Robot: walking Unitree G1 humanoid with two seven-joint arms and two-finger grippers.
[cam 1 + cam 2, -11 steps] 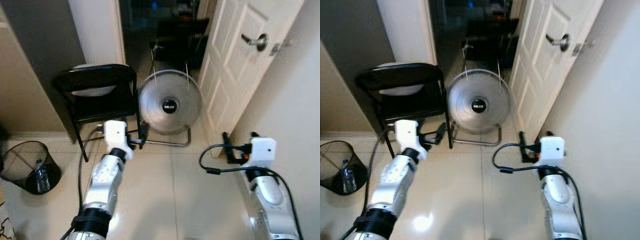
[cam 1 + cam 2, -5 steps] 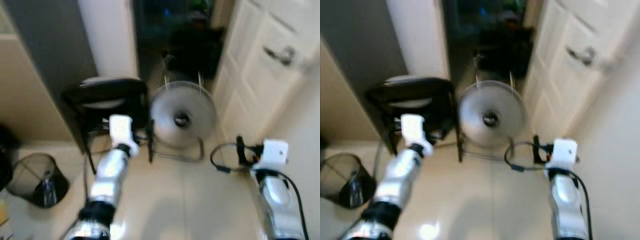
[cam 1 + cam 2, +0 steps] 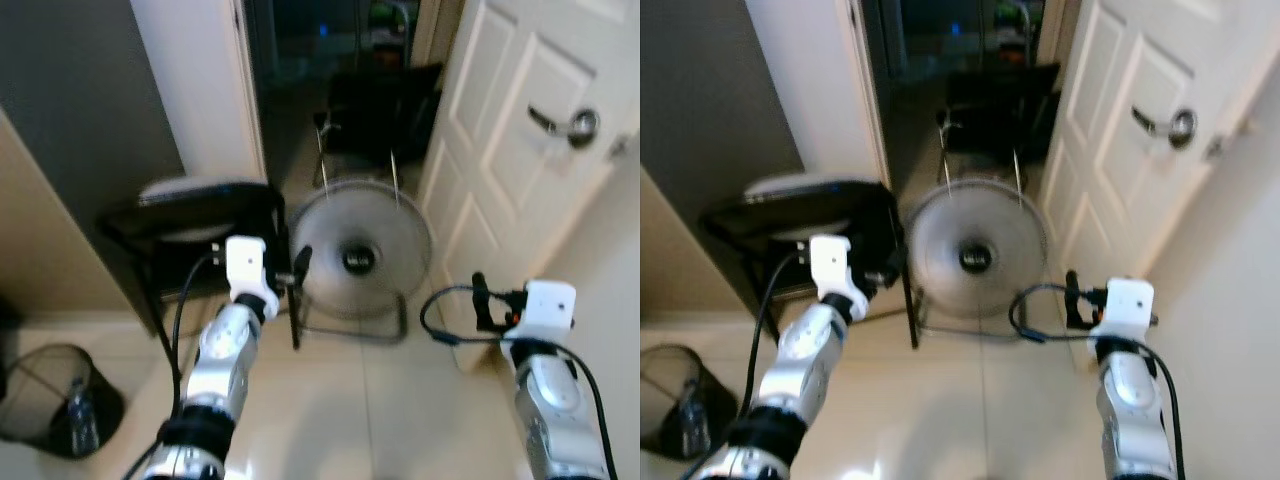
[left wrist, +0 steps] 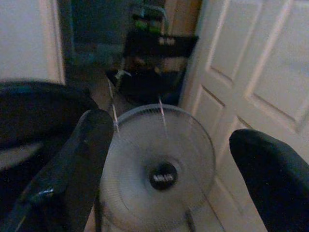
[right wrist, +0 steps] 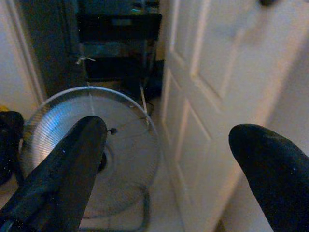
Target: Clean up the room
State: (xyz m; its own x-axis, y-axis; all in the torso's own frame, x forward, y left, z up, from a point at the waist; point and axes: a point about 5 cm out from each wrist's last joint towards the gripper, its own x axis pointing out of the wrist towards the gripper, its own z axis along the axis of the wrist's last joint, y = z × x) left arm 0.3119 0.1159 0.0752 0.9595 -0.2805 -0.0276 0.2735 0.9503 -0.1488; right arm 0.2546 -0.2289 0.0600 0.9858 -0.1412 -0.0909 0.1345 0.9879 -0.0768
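- Left gripper (image 3: 290, 275) raised to about mid-frame, silver forearm angled up from lower frame edge, white wrist block on top; black fingers aimed fwd, close to chair edge and fan grille in head views. Wrist view: the two fingers (image 4: 72, 164) spread wide, nothing between them.
- Right gripper (image 3: 478, 300) held up on robot's right, just before the door; forearm rising from bottom edge, black cable looped off wrist. Wrist view: fingers (image 5: 63, 169) spread wide apart, empty.
- Floor fan (image 3: 360, 262): round, silvery wire grille, dark hub w/ small label (unreadable), on bent silver-grey tube stand. Stands on floor in the doorway, between chair and door.
- Folding chair (image 3: 195, 235): black, matte, curved backrest; pale rounded object on seat, partly hidden behind backrest, cannot tell what.
- Door (image 3: 520, 130): white, panelled, ajar, metal lever handle (image 3: 572, 124).
- Wire-mesh bin (image 3: 50, 400): black, round, lower left on floor, well apart from fan; clear plastic bottle (image 3: 82, 425) lying inside. Bin cut by frame edge.
- Floor (image 3: 380, 420): pale glossy tile, soft reflections.
- Beyond doorway: dark room, another black chair behind fan; too dim to id contents.
- Head views slightly blurred; chair edges smeared.
- Left side: dark grey wall panel (image 3: 90, 120) over beige lower section.
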